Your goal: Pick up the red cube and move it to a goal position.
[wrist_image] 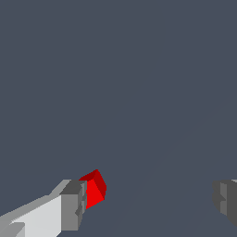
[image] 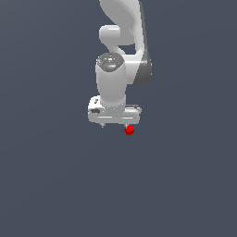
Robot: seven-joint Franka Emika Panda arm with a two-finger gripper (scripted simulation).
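Note:
The red cube (image: 129, 130) is tiny and bright red, seen just under the white gripper's (image: 115, 125) side on the exterior view's right. In the wrist view the cube (wrist_image: 95, 192) sits beyond one grey finger pad (wrist_image: 73, 206), partly hidden behind it. The other finger (wrist_image: 226, 200) stands far off, with a wide gap between them. The gripper (wrist_image: 149, 201) is open and nothing is clamped. I cannot tell whether the cube rests on the ground.
The white arm (image: 121, 41) rises above the gripper to the frame's top. A plain dark grey surface (image: 55, 185) fills everything around. No other object shows.

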